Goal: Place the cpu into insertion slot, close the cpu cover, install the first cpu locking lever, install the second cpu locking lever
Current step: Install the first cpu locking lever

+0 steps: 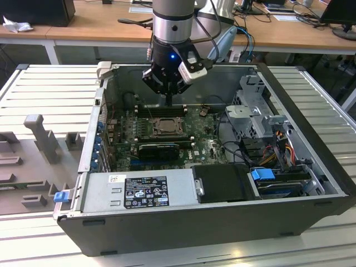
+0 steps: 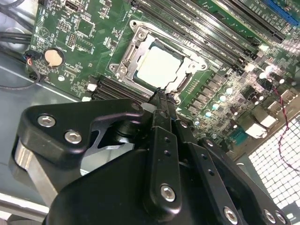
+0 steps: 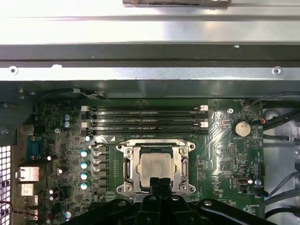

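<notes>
Tabletop point(image 1: 39, 83) of ribbed grey metal is carrying an open computer case point(image 1: 211, 222) lying on its side. Inside the case a green motherboard point(image 1: 206, 147) is sitting flat, with a power supply point(image 1: 139, 192) along the near wall and a drive cage point(image 1: 258, 111) toward the exterior view's right. Long black memory slots point(image 3: 145, 119) are running just beside the insertion slot point(image 3: 157, 166). The cpu point(image 3: 154, 166) is lying in that slot, its pale metal top showing through the square window of the cpu cover point(image 3: 183, 165), which is lying down flat around it.

The arm point(image 1: 173, 22) is reaching straight down into the case from above. The hand point(image 1: 168, 100) is hanging some way above the middle of the slot, its two dark fingers point(image 2: 161, 105) pressed together into one narrow tip and pinching nothing. In both wrist views that tip appears right at the rim of the cover, but it is not touching.
</notes>
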Robot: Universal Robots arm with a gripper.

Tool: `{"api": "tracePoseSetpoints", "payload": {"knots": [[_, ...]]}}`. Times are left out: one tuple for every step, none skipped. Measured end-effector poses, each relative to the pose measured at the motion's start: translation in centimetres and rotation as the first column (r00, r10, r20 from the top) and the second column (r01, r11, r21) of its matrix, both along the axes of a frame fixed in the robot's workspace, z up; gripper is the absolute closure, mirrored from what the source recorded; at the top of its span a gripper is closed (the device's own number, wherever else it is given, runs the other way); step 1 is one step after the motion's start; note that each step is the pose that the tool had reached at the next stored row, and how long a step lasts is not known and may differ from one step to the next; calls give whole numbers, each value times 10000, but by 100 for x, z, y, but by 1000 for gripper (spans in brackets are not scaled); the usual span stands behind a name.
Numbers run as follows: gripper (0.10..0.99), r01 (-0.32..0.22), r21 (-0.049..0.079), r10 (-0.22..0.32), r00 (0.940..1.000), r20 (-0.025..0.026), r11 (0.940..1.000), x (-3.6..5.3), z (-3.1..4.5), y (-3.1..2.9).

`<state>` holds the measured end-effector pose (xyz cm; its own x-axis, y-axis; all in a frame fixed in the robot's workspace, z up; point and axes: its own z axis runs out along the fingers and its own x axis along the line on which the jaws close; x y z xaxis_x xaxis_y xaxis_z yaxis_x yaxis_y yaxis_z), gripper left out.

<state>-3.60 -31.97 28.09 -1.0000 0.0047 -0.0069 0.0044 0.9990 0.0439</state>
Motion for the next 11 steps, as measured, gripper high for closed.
{"api": "tracePoseSetpoints", "payload": {"knots": [[980, -52, 0, 52, 10000, 0, 10000, 0, 0, 0], [980, -124, 0, 124, 9999, 0, 9999, 0, 0, 0], [980, -217, 0, 217, 9998, 0, 9998, 0, 0, 0], [980, -279, 1, 279, 9996, 0, 9996, 0, 0, 0], [980, -333, 1, 333, 9994, 0, 9994, 0, 0, 0], [980, -452, 0, 452, 9990, 0, 9990, 0, 0, 0], [980, -509, 1, 509, 9987, 1, 9987, 0, 0, 0], [980, -571, 1, 571, 9984, 0, 9984, 0, 0, 0], [980, -700, 0, 700, 9975, 0, 9975, 0, 0, 0], [980, -794, 1, 794, 9968, 0, 9968, 0, 0, 0], [980, -871, 0, 871, 9962, 0, 9962, 0, -1, 0]]}}
